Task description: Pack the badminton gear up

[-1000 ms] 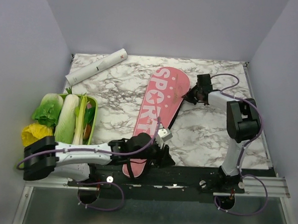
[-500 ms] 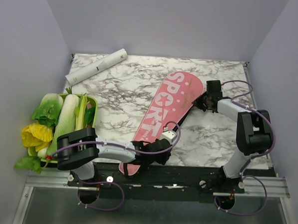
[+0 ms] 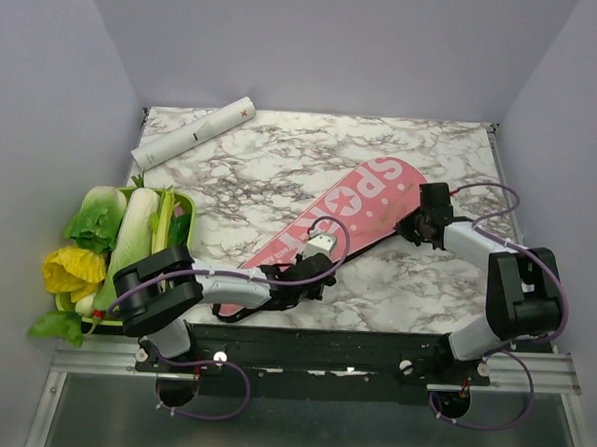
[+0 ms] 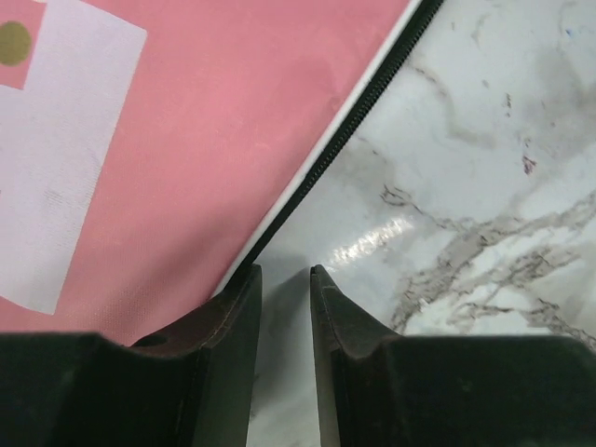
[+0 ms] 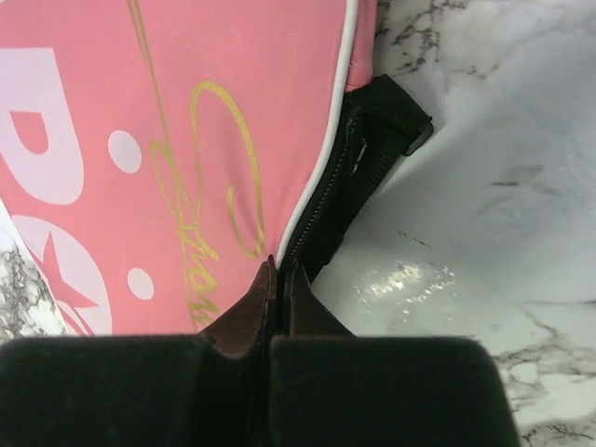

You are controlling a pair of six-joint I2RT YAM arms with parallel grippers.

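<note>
The long pink cover (image 3: 351,211) lettered "SPORT" lies slantwise on the marble table, its wide head at the right. My right gripper (image 3: 410,227) is at the head's lower edge. In the right wrist view it (image 5: 279,262) is shut on the cover's (image 5: 186,112) black zip edge, beside a black strap tab (image 5: 386,116). My left gripper (image 3: 313,284) is low at the cover's lower edge, near its middle. In the left wrist view it (image 4: 284,270) stands slightly open over bare marble, one finger (image 4: 237,298) against the cover's (image 4: 140,140) zip edge. The white tube (image 3: 193,133) lies at the far left.
A green tray (image 3: 185,240) of leafy vegetables (image 3: 128,235) sits at the left edge, close to the left arm. Purple walls close in the table on three sides. Bare marble (image 3: 281,173) shows between the tube and the cover.
The cover has swung clockwise, its head going right and nearer. The right gripper went with it. The left gripper's jaws have narrowed and it moved down, away and slightly left, to near the cover's middle.
</note>
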